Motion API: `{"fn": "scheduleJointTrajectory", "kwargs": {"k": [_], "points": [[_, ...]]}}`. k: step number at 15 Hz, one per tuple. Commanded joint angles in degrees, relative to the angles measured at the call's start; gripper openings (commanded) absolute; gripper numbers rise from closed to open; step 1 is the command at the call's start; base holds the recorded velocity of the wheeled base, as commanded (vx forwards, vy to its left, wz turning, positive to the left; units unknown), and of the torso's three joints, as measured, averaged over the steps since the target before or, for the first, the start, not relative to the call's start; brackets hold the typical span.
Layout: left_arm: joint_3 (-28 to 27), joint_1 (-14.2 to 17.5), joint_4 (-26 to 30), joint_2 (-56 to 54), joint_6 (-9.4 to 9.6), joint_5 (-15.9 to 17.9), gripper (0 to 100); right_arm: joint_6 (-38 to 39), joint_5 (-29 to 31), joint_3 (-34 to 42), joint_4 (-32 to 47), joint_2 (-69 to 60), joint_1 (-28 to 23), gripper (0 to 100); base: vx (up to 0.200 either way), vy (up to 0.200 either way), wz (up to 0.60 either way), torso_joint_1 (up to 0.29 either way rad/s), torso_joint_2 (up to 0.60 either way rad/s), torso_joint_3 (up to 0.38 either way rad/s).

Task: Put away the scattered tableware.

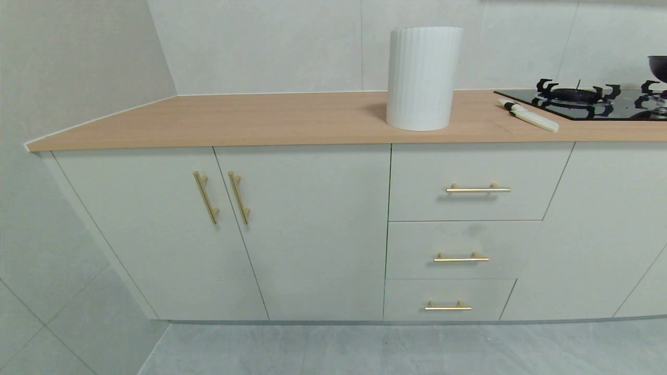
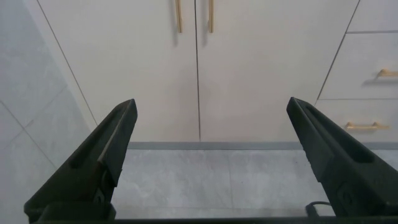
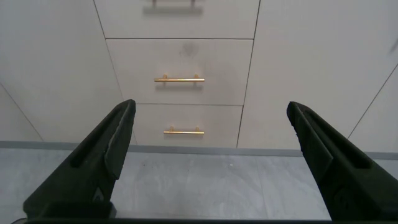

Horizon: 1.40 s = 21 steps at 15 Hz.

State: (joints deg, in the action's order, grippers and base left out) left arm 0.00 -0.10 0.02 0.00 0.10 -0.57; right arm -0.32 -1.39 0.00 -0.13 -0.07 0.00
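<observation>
Both pincers are just hanging open, nothing in either one. The left pincer point(image 2: 210, 107) has its fingers spread wide and touches nothing. It sits low over the floor point(image 2: 205, 180), facing the double doors point(image 2: 199, 68). The right pincer point(image 3: 210, 107) is spread just as wide and is just as empty. It's also low, facing the two lower drawers point(image 3: 180, 71).

Up on the desk point(image 1: 260, 120) there's a tall white ribbed canister point(image 1: 423, 78), standing upright near the front edge. I'll place everything off that.

- The utensil point(image 1: 529, 115) lies flat on the desk to the canister's right, apart from it. It's long and white with a dark band near one end. It could be a sheathed knife, but I can't say for sure.
- The hob point(image 1: 589, 101) is further right of the canister, past the utensil, with the utensil just beside its near corner. Whether they touch, I can't tell.
- Something dark and rounded point(image 1: 657, 66) sits even further right, cut off by the picture's edge, so no idea what it is.
- The three drawers are right below the canister, all closed.
- The double doors are below the canister and to its left, also closed.
</observation>
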Motion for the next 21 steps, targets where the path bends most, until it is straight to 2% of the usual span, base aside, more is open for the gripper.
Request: {"fn": "scheduleJointTrajectory", "kwargs": {"k": [1, 6, 21], "points": [[0.00, 0.01, -0.02, 0.09, -0.10, -0.04, 100, -0.03, -0.02, 0.00, 0.05, 0.16, 0.00, 100, 0.000, 0.000, 0.00, 0.000, 0.00, 0.000], [0.00, 0.01, -0.11, 0.09, -0.10, -0.04, 100, 0.05, 0.07, 0.00, 0.05, 0.16, 0.00, 100, 0.000, 0.000, 0.00, 0.000, 0.00, 0.000], [0.00, 0.01, -0.11, 0.09, -0.19, -0.04, 100, 0.14, 0.07, 0.00, 0.05, 0.16, 0.00, 100, 0.200, 0.000, 0.00, 0.002, 0.00, 0.002]]}}
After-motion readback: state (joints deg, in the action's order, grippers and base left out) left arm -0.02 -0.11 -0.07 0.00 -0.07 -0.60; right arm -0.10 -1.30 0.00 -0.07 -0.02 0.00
